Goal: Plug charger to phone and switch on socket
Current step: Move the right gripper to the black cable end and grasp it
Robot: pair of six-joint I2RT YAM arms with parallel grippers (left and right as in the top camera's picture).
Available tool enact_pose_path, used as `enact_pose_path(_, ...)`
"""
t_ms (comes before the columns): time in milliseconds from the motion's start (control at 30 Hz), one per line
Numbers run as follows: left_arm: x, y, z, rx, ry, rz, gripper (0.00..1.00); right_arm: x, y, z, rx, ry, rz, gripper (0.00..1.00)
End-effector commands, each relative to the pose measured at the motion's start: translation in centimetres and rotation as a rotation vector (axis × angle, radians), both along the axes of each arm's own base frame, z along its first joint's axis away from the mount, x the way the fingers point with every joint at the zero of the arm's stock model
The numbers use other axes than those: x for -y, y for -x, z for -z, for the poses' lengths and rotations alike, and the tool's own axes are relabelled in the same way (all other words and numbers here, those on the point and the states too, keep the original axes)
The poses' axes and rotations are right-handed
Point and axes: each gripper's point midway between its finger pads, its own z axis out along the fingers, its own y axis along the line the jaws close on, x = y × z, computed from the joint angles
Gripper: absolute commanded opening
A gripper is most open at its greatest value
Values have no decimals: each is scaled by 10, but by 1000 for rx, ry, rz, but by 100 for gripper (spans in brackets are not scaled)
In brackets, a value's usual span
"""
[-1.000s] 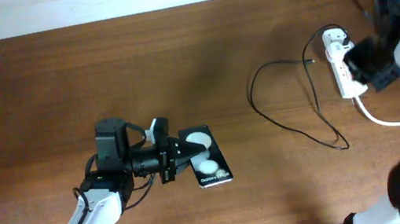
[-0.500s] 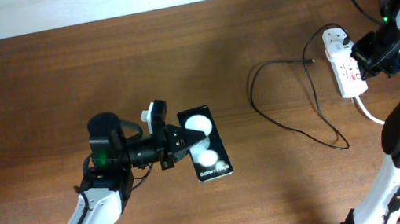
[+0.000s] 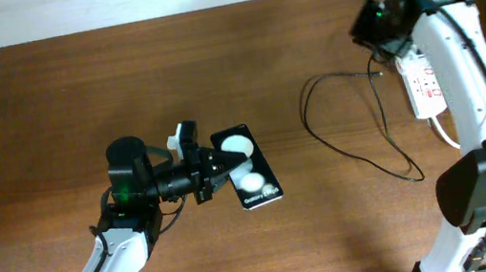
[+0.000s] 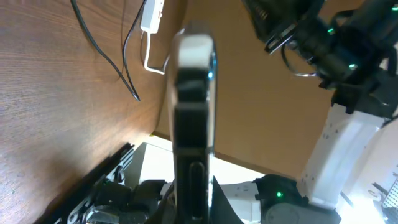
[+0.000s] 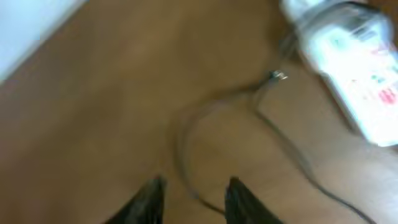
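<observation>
Left jaws are pinching the phone [image 3: 250, 169] (white patches up). Right jaws, blurred, are seemingly hanging spread over the charger [image 5: 277, 76].

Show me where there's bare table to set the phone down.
Widest bare wood: the far-left stretch of the table, beyond the left arm. Also the strip between the phone and the loop of the charger cable. Crowded on the right: cable, socket, its white cord and the right arm.

Robot lab bench: wooden table [image 3: 74, 103] (two arms [image 3: 465, 74]), white wall [image 3: 107, 2].
</observation>
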Motion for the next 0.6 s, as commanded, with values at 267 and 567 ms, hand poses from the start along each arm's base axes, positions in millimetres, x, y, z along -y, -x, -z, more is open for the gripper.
enact_pose_path(267, 2, -2, -9, 27, 9, 10, 0, -13, -31, 163, -257, -28, 277, 77)
enact_pose_path(567, 2, -2, -9, 26, 9, 10, 0, -13, -22, 209, -342, -21, 323, 21)
